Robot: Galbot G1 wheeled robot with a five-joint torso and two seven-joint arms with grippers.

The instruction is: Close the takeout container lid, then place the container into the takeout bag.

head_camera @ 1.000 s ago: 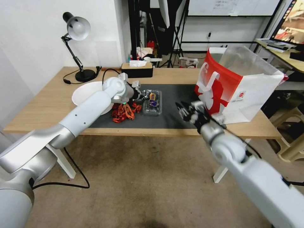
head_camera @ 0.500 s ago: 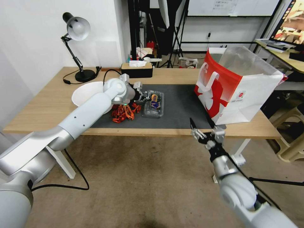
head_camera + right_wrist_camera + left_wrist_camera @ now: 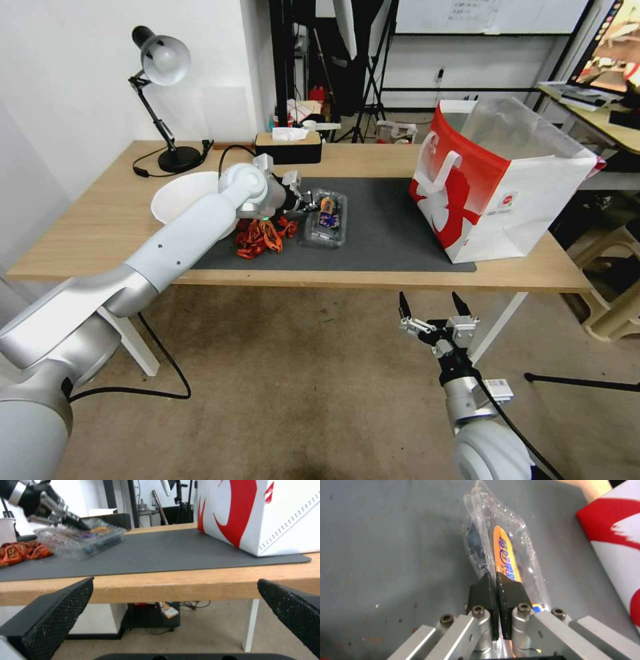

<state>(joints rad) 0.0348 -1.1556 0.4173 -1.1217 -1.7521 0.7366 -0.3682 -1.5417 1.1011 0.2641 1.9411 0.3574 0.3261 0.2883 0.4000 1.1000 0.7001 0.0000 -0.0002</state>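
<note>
The L gripper [image 3: 495, 580] is clenched on the near edge of the container [image 3: 325, 218]: in the left wrist view both black pads are pressed together w/ the thin clear rim pinched between them. The takeout container lid [image 3: 506, 552] is seen lying down over the tray, its orange-and-blue sticker facing up; whether the catch is fully snapped can't be told. The container is held at the left part of the dark mat [image 3: 380, 227], just beside a heap of orange-red crayfish [image 3: 261, 237] and near the white bowl [image 3: 175, 195].

The takeout bag [image 3: 497, 183] is stood upright at the mat's right end, mouth open, well apart from the container. The R gripper [image 3: 433, 312] is parked below the table [image 3: 100, 220] edge, jaws wide apart, nothing held.

Risks, as judged: the grip is taken on flimsy plastic only, so the rim could be bent or slipped from once the box is lifted, w/ berries spilled if the lid isn't latched. The bag's tall wall could also be clipped on the way in and the bag tipped, since it isn't steadied by anything.
</note>
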